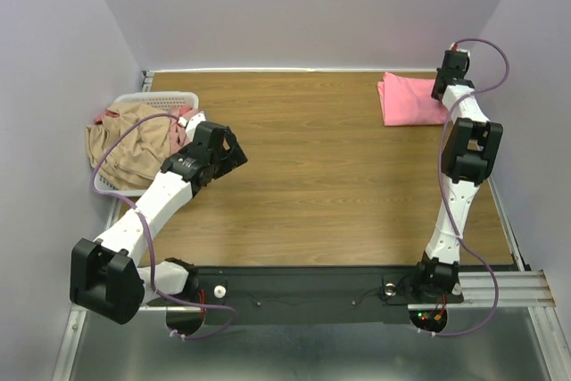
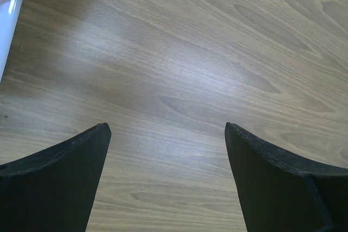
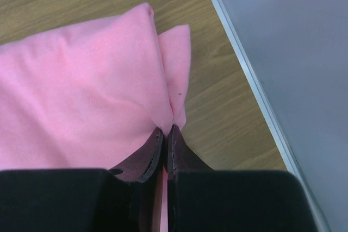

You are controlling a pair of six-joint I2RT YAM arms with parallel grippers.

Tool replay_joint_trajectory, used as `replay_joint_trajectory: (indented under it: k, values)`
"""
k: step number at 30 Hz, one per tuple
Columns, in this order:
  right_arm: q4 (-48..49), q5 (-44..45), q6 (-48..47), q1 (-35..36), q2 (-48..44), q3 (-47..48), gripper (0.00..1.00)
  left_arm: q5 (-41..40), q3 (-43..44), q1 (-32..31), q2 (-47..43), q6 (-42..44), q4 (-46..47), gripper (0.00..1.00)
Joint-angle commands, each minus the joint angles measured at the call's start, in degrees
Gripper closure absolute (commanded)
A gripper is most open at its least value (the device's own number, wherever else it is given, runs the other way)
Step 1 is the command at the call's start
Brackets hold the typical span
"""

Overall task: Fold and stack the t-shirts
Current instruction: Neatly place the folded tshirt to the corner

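Tan-beige cloth fills the far left: the tan-beige t-shirt [image 1: 132,144] lies heaped in the white slatted basket [image 1: 169,97] and spills over its left rim. A bit of the dusty pink t-shirt [image 1: 182,122] shows at the basket's right side, partly under the tan one. My left gripper [image 1: 234,154] hangs just beside that side of the basket, over the wood, its jaws spread wide. From my left wrist I see only wood grain between the two fingers [image 2: 65,177], with a corner of pink cloth and the basket's white wall at the upper left edge. Neither basket shirt touches this gripper.

The wooden tabletop [image 1: 321,167] stretches between my two arms. Near its far right corner lies the salmon-pink t-shirt [image 1: 409,100], folded into a flat block close to the back edge. My right gripper [image 1: 443,94] sits at that shirt's right edge, jaws pressed together on a pinch of its cloth. The right wrist view shows the fabric drawn to a point into the closed fingertips, with the rest of the shirt lying to their left on the tabletop.
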Motion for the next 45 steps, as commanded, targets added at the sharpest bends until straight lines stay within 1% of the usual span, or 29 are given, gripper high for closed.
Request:
replay_joint_trajectory:
  k: [1,5,7,8,9,12,13,14,15,16,18,22,23,24,25,26,27,28,29,30,31,32,33,34,35,36,38,42,45]
  values:
    - [1.19,2.11,-1.26,-1.06,-2.75,1.52,0.99,-2.16,2.68,-0.17,-1.87,0.46,-1.01,0.02]
    - [1.10,4.21,-1.00,-1.15,-4.51,0.47,1.00,-2.86,2.86,-0.17,-3.71,0.11,-2.33,0.02]
    - [1.10,3.69,-1.17,-1.24,-5.04,0.11,1.00,-3.22,2.68,-0.17,-4.50,-0.07,-2.60,0.02]
    - [1.10,4.04,-1.17,-1.24,-5.21,0.46,0.99,-3.39,2.59,-0.17,-4.86,-0.16,-2.77,0.02]
    - [1.10,4.74,-1.17,-1.24,-5.22,0.81,0.96,-3.57,2.50,-0.17,-5.38,-0.16,-3.03,0.01]
    - [0.92,8.69,-0.91,-1.24,-5.48,1.43,0.50,-4.18,2.77,-0.17,-5.82,-0.68,-3.56,0.01]
    - [0.83,8.96,-0.91,-1.24,-6.52,1.08,0.24,-4.36,2.85,-0.17,-5.91,-1.03,-4.35,0.02]
    - [0.83,9.31,-0.91,-1.24,-7.23,0.64,0.13,-4.53,3.12,-0.17,-6.00,-1.21,-4.88,0.02]
    - [0.31,9.23,-0.91,-1.15,-8.02,-0.67,0.04,-4.71,3.38,-0.17,-6.26,-1.56,-5.58,0.02]
    - [0.05,8.79,-0.91,-1.15,-9.16,-1.29,0.00,-4.80,3.38,-0.17,-6.61,-1.83,-5.85,0.02]
    - [-1.62,7.04,2.51,-1.06,-12.76,-2.96,0.00,-5.50,2.69,-0.17,-7.32,-2.35,-6.11,0.02]
    - [-4.43,2.47,9.89,0.86,-21.63,-10.42,0.00,-5.68,-0.74,-0.09,-10.30,-4.54,-6.37,0.02]
    - [-4.79,0.28,12.16,1.48,-24.09,-15.83,0.00,-5.50,-1.36,-0.09,-10.74,-4.73,-6.46,0.02]
    - [-4.88,0.09,12.80,3.66,-28.90,-18.84,0.00,-5.24,-2.23,-0.09,-11.62,-5.08,-6.90,0.02]
    - [-4.88,0.95,13.50,5.07,-31.82,-22.61,0.00,-5.33,-2.59,-0.09,-11.89,-5.34,-7.34,0.02]
    - [-4.88,3.40,14.03,6.83,-34.46,-29.27,0.00,-5.41,-2.77,-0.09,-12.15,-5.52,-7.78,0.02]
    - [-4.97,4.73,14.64,10.15,-39.97,-33.16,0.00,-5.41,-3.03,-0.09,-12.76,-6.13,-8.74,0.01]
    - [-5.05,5.87,15.52,11.75,-42.72,-36.77,0.00,-5.50,-3.21,-0.09,-13.12,-6.40,-9.18,0.01]
    - [-5.06,5.28,17.96,12.12,-45.44,-43.94,0.00,-5.42,-3.38,-0.09,-13.56,-6.49,-9.36,0.02]
    - [-4.97,3.70,19.64,14.29,-48.69,-47.23,0.00,-5.15,-3.82,-0.09,-14.08,-6.83,-9.80,0.02]
    - [-4.97,1.86,21.14,14.49,-54.29,-50.39,0.00,-4.89,-4.17,-0.09,-14.52,-6.84,-9.72,0.02]
    - [-4.88,-0.77,23.41,14.58,-57.39,-53.82,0.00,-4.63,-4.52,-0.09,-14.96,-6.66,-9.63,0.02]
    - [-4.97,-1.93,24.22,14.93,-62.12,-58.90,0.00,-4.19,-5.40,-0.09,-16.01,-6.40,-9.54,0.02]
    - [-5.05,-2.72,24.23,14.84,-62.17,-61.56,0.00,-4.10,-5.84,-0.09,-16.54,-6.14,-9.37,0.02]
    - [-5.14,-3.34,24.66,14.93,-66.69,-63.59,0.00,-4.10,-6.19,-0.09,-17.16,-5.96,-9.36,0.02]
    - [-5.67,-5.00,24.67,14.93,-68.48,-67.35,0.00,-4.44,-7.07,0.00,-18.29,-5.87,-9.36,0.02]
    - [-6.28,-8.15,24.67,14.84,-74.00,-69.93,0.00,-5.06,-7.60,0.00,-19.44,-5.96,-9.36,0.02]
    - [-7.43,-13.52,25.11,14.84,-81.48,-74.85,0.00,-6.37,-7.69,0.00,-22.51,-6.13,-8.92,0.02]
    - [-7.43,-12.67,26.25,14.84,-84.57,-77.05,0.00,-6.82,-8.39,0.00,-23.75,-6.66,-8.14,0.02]
